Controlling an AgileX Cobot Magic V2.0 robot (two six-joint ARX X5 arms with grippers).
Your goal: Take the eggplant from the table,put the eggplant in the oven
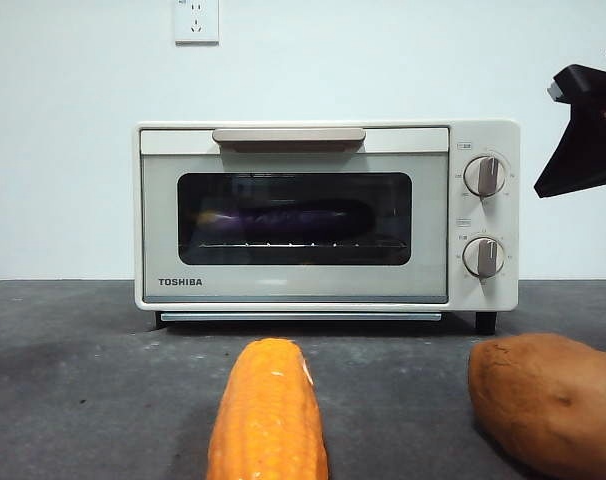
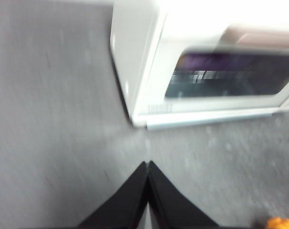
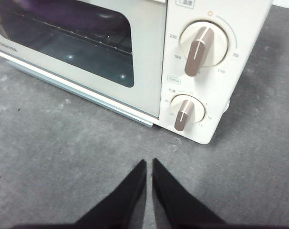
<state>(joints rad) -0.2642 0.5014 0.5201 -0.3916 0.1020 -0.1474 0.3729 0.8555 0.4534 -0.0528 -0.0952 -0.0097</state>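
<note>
The dark purple eggplant (image 1: 303,215) lies on the rack inside the cream-white oven (image 1: 483,300), seen through the dark glass of its closed door. The blurred left wrist view shows it as a purple streak, the eggplant (image 2: 221,61), behind the glass of the oven (image 2: 135,57). My left gripper (image 2: 148,163) is shut and empty above the table (image 2: 49,119), off the oven's left front corner. My right gripper (image 3: 149,162) is shut and empty over the table in front of the oven (image 3: 149,57), near its two knobs. In the front view it is the black shape (image 1: 583,130) at the upper right.
An orange-yellow corn cob (image 1: 268,415) lies on the dark grey table (image 1: 83,380) in front of the oven, and its tip (image 2: 278,223) shows in the left wrist view. A brown sweet potato (image 1: 548,400) lies at the front right. The beige door handle (image 1: 288,135) runs along the oven's top.
</note>
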